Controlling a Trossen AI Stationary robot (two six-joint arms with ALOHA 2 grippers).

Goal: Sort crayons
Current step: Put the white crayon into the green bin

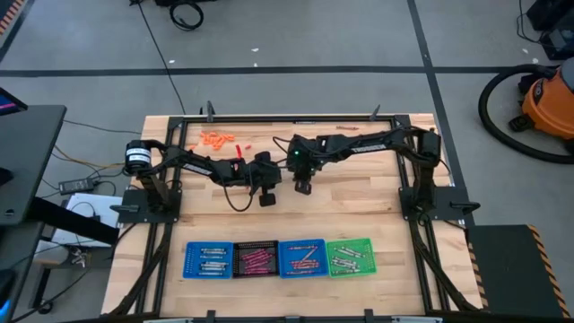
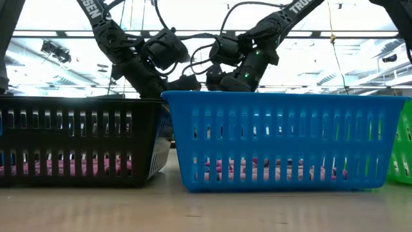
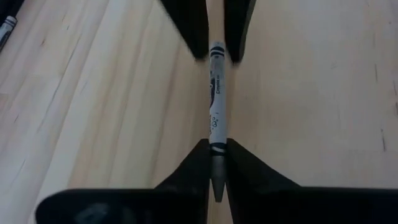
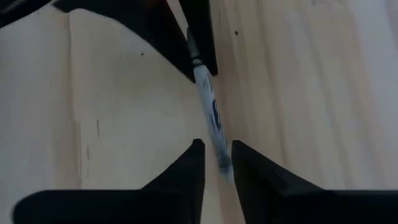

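Grey crayon [image 3: 216, 99] spans between both grippers above mid-table. Left gripper [image 3: 217, 163] pinches one end; right gripper [image 4: 217, 155] has fingers slightly spread around the other. Risk: if the left pinch is off-centre, the crayon may pivot or drop on release.

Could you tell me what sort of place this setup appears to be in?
Probably a lab or workshop: a wooden table on a grey concrete floor, an orange shop vacuum, loose cables.
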